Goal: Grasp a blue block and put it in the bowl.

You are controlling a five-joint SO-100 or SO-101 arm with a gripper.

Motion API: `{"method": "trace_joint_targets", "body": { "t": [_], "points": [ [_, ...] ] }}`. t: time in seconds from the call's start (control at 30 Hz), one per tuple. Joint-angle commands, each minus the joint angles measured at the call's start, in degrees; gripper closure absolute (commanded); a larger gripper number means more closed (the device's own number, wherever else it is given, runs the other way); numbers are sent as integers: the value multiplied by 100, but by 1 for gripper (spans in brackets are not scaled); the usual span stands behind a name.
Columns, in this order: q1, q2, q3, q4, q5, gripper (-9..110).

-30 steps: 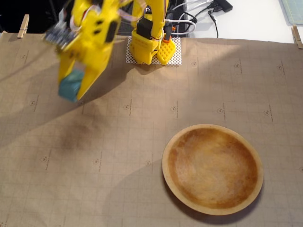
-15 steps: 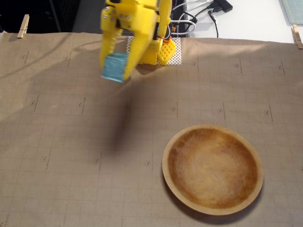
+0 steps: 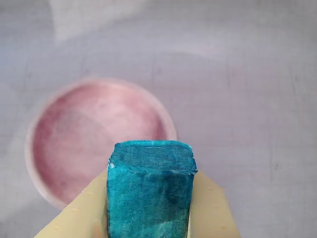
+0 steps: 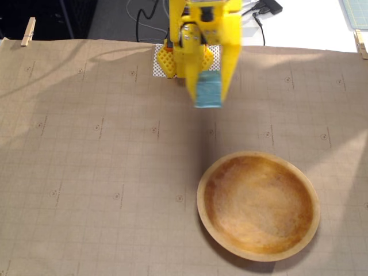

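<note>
**Block held in the air, bowl below**

My gripper [image 3: 148,218] is clamped on the block [image 3: 150,196]: in the wrist view the pale yellow fingers [image 3: 79,213] press against its left and right sides, and the teal block fills the lower middle of the frame, its top face level and its rough painted skin plain to see. The jaws stand only as wide as the block itself.

In the fixed view my gripper [image 4: 208,95] hangs in the upper middle of the frame, with the block [image 4: 207,89] between the yellow fingers, clear of the paper and casting no contact with anything but me. My arm [image 4: 198,34] comes down from the top edge, just in front of a small white dotted patch [image 4: 214,54].

The bowl [image 4: 258,205] sits in the lower right of the fixed view, on the brown gridded paper [image 4: 86,161] that covers the table. It is empty, its inside darker orange-brown and its rim lighter. The block is above and to the left of it in that frame, well apart from the rim.

In the wrist view the bowl [image 3: 74,134] lies blurred in the left middle, pinkish in this camera, partly hidden behind the block and my left finger. Clothespins [image 4: 27,31] hold the paper at the upper corners, and cables [image 4: 259,17] run along the top
</note>
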Motion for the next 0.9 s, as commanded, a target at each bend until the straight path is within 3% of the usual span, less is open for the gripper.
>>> {"method": "trace_joint_targets", "body": {
  "t": [0.0, 0.33, 0.6, 0.87],
  "points": [
    [-316, -70, -53, -422, 26, 104],
    [-949, -1450, -123, -1345, 18, 104],
    [-677, -2232, -132, -2522, -26, 104],
    [-492, -3138, -896, -2786, -62, 104]
  ]
}}
